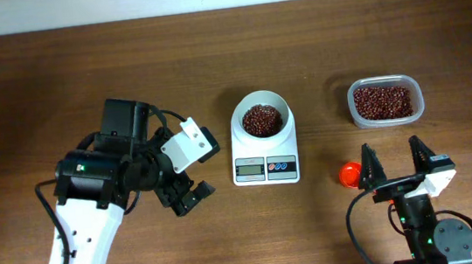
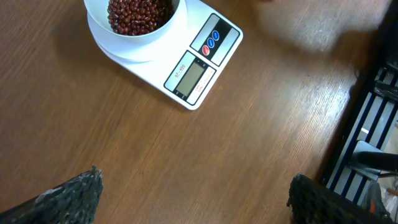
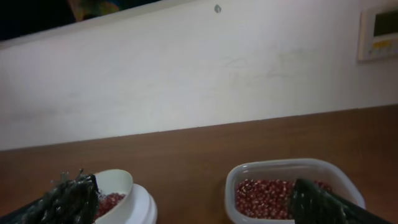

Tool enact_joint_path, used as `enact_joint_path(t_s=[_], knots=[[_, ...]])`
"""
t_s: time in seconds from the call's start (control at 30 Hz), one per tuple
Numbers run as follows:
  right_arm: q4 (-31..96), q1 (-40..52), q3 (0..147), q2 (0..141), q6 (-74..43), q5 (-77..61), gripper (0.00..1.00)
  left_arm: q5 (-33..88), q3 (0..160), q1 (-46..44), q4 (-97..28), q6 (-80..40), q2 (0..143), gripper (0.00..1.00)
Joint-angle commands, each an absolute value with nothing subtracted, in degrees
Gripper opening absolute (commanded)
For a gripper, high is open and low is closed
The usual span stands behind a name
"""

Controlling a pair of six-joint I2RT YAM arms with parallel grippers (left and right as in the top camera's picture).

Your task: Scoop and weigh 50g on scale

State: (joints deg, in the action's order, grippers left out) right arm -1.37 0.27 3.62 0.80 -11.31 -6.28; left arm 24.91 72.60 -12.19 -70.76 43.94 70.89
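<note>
Scale (image 1: 265, 157) with beans (image 1: 262, 119) in its bowl (image 1: 260, 97), tub (image 1: 383, 82) right of it, left gripper (image 1: 193, 198) and right gripper (image 1: 392, 155) spread wide, empty, red object (image 1: 350, 173) beside the right one

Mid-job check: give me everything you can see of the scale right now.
The scale is a small, white, plastic-looking unit standing flat on the wooden table, near its middle and left of the clear tub. Its front edge carries a grey display, whose reading is illegible, and small red and blue buttons. A round white bowl sits on its platform, holding a heap of dark red-brown beans. Nothing but the table touches it.
</note>
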Motion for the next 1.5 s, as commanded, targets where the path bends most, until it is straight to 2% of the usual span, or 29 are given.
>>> enact_joint_path(t_s=[0.0,0.33,0.43,0.53,1.13,1.47], knots=[[-1.1,0.8,3.2,0.2,-5.7,-5.3,0.99,25.7,73.3,-12.0,-70.8,44.9,70.8,0.99],[-0.9,0.8,0.3,0.2,-5.7,-5.3,0.99,25.7,73.3,-12.0,-70.8,44.9,70.8,0.99],[-0.2,0.8,0.3,0.2,3.0,-5.3,0.99,25.7,73.3,-12.0,-70.8,44.9,70.8,0.99],[4.1,1.9,0.3,0.2,3.0,-5.2,0.99,25.7,73.3,-12.0,-70.8,44.9,70.8,0.99],[5.0,3.9,0.3,0.2,3.0,-0.4,0.99,25.7,73.3,-12.0,-70.8,44.9,70.8,0.99],[4.5,4.1,0.3,0.2,2.6,-2.1,0.99,25.7,73.3,-12.0,-70.8,44.9,70.8,0.99]])
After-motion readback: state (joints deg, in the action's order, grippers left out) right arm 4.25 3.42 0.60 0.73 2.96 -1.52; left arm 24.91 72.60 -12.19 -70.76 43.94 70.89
